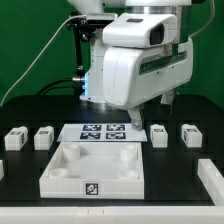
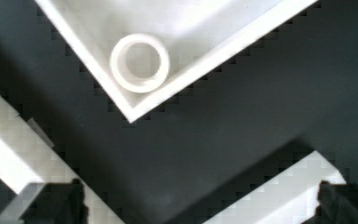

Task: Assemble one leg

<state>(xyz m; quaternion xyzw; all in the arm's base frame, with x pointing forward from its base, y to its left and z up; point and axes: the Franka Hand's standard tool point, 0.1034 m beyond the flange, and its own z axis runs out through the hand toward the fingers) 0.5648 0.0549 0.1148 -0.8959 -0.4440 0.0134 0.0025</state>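
Several legs, small white blocks with marker faces, stand in a row on the black table: two at the exterior view's left [image 1: 15, 138] [image 1: 44, 137] and two at its right [image 1: 158, 134] [image 1: 190, 133]. My gripper [image 1: 150, 110] hangs above the table to the left of the right pair, just over the right end of the marker board [image 1: 103, 131]. It is open and empty. In the wrist view the two dark fingertips [image 2: 51, 205] stand far apart at the frame edge with black table and white parts between them. No leg shows in the wrist view.
The large white square panel [image 1: 60, 170] with raised corners lies at the front, and its corner with a round socket [image 2: 140, 62] shows in the wrist view. More white parts sit at the front right [image 1: 212, 178] and front left edge [image 1: 3, 170].
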